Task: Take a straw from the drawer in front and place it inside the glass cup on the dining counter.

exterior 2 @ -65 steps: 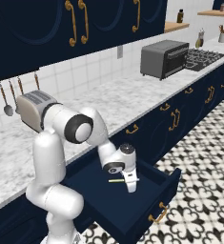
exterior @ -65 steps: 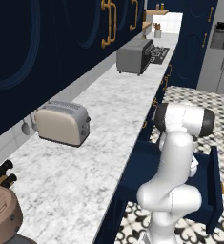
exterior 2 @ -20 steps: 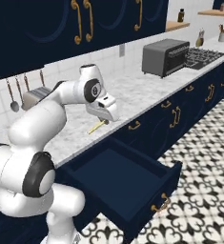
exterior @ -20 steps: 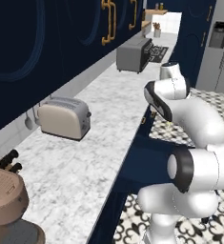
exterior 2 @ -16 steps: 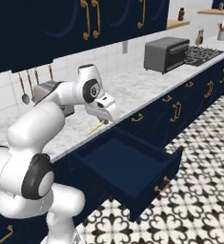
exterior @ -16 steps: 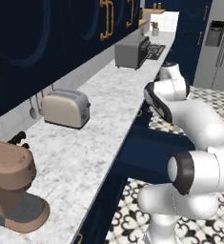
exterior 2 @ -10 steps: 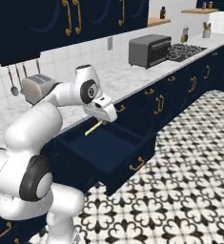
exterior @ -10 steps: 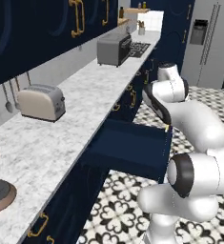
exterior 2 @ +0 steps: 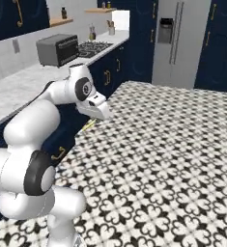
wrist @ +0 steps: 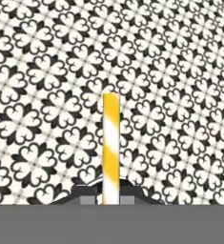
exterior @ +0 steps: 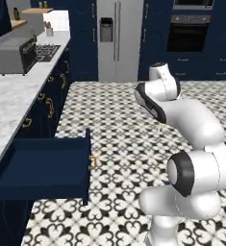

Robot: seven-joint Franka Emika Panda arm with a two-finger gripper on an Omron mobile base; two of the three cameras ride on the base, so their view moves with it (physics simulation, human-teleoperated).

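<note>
Black-and-white patterned floor tiles (wrist: 46, 71) lie below the gripper (wrist: 107, 196), whose jaws are closed tight on the yellow-and-white striped straw (wrist: 111, 147). Behind the arm, the navy drawer (exterior: 42, 168) stands pulled out.

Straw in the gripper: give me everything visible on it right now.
The thin straw with yellow and white diagonal stripes is a straight, pencil-thin stick of what looks like paper. In the hand view its lower end is clamped between the two dark fingertips of the gripper, which is shut on it, and the rest sticks straight out over the black-and-white patterned floor tiles. In the right base view it shows as a short yellow sliver below the white hand. Only the fingertips touch it.
</note>
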